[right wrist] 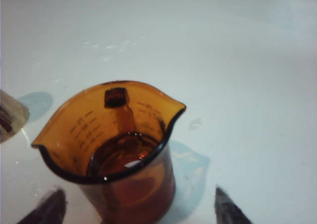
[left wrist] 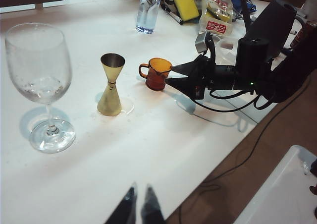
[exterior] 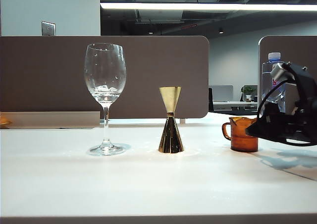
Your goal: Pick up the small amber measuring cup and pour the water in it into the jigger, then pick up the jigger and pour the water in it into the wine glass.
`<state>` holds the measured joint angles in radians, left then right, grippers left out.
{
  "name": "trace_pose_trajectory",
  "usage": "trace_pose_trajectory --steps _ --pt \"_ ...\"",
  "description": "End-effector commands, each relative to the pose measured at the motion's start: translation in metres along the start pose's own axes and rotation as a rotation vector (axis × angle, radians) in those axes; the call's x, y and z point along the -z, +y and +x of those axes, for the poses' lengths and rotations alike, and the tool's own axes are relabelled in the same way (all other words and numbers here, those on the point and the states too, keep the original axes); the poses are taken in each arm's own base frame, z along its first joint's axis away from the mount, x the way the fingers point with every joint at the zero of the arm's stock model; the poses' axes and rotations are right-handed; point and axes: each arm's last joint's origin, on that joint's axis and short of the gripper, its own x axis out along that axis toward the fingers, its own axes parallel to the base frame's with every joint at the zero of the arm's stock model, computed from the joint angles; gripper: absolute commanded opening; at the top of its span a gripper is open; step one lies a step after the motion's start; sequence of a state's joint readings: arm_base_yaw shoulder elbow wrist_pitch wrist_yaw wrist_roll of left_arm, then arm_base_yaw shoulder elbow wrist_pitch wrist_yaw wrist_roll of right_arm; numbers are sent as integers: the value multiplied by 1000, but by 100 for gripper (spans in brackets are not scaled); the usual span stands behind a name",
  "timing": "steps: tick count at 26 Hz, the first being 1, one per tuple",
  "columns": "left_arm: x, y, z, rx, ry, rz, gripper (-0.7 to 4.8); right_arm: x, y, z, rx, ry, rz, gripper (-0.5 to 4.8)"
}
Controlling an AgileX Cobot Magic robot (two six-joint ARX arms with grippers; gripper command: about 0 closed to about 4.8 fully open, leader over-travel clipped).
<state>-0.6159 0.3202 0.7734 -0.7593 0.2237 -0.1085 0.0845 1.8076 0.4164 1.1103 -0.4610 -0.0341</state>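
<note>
Two dark fingertips of the right gripper stand wide apart, flanking the small amber measuring cup without touching it; nothing is held. I judge the step in hand to be the grasp: advance until the cup body sits squarely between the pads, close gently, and lift level so the water stays in. From the cup, the jigger stands at nine o'clock on the table, with the wine glass beyond it, same bearing. Pour slowly into that narrow gold mouth. Well apart, the left gripper hangs idle, jaws nearly together, empty.
</note>
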Motion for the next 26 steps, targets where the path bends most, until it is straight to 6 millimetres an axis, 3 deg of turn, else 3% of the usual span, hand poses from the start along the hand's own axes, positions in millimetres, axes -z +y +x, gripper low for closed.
trace_pose_trajectory --steps 1,7,16,18,23,26 --pt "-3 -1 -1 2 -17 8 26 -1 0 9 -25 -21 -19 379" --pt "-3 -1 -1 2 -17 7 26 2 4 25 -59 -30 -33 377" --pt "-3 -1 -1 2 -17 7 26 2 2 30 -56 -37 -36 355" --pt "-3 -1 -1 3 -17 7 26 1 2 31 -56 -40 -38 307" --pt "-3 -1 -1 3 -17 7 26 0 0 34 -56 -47 -41 299" --pt "-3 -1 -1 3 -17 7 26 0 -1 37 -59 -51 -42 242"
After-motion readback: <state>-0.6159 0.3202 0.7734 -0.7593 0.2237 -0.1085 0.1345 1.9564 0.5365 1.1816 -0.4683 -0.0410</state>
